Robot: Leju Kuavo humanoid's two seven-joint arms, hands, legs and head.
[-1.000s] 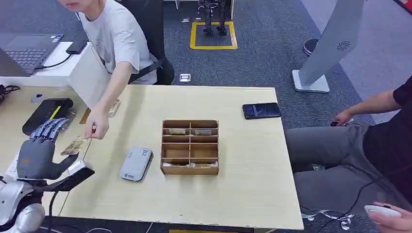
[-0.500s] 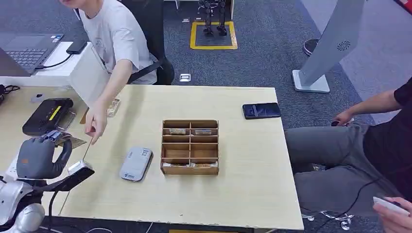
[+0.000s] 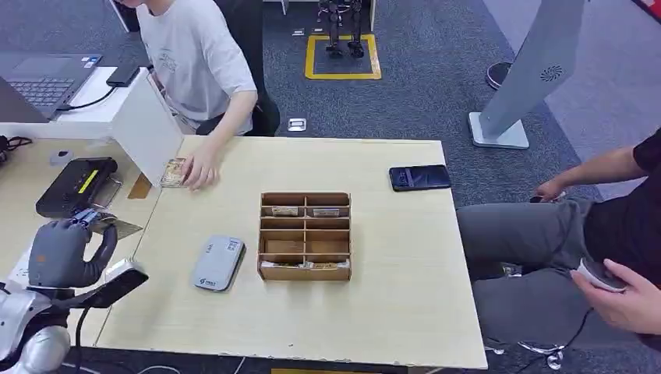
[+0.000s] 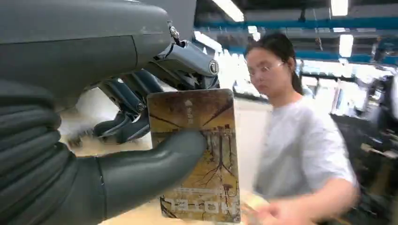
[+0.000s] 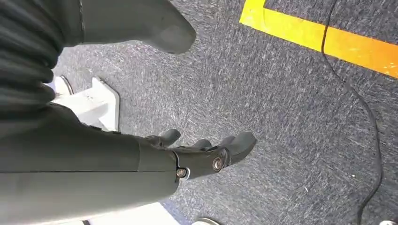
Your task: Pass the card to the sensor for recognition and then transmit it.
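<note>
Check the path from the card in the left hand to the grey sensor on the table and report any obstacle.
Nothing visible blocks it: only bare tabletop lies between the card held by the left hand and the grey sensor.

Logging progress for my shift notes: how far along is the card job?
Done: the left hand holds the card, pinched under its thumb. In hand: carrying it toward the grey sensor on the table. Left: presenting it to the sensor, then handing it on.

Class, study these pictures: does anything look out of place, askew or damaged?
Nothing stands out. The left hand grips the card intact; the sensor lies flat beside the wooden organizer; the phone rests on the table.
</note>
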